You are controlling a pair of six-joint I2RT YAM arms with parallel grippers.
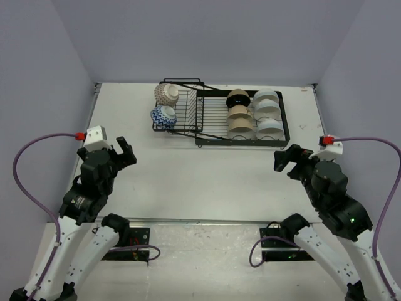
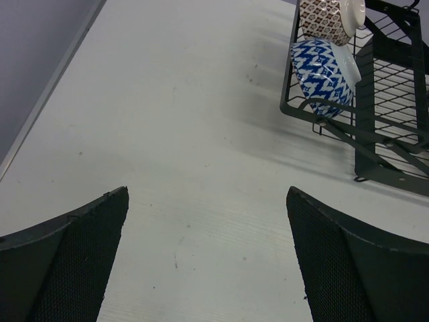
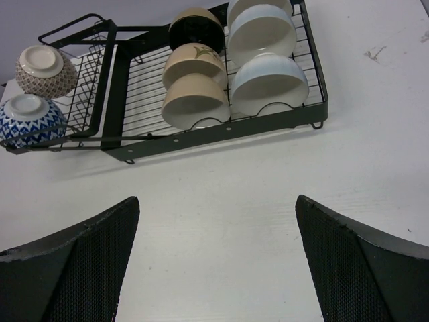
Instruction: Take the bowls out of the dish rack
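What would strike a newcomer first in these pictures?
The black dish rack at the far side of the table, beige bowls and white bowls standing in its longer section. A blue-patterned bowl and brown-patterned bowl sit at its left end. The left gripper and right gripper hover open.

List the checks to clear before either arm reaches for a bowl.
1. Left gripper open and empty: ok.
2. Right gripper open and empty: ok.
3. Table bare between both grippers and the dish rack: ok.
4. Blue patterned bowl and brown patterned bowl in the raised basket, on the left arm's side: ok.
5. Beige bowls and white bowls propped in the tines, on the right arm's side: ok.
6. Blue patterned bowl seated firmly at the basket's edge: cannot tell.
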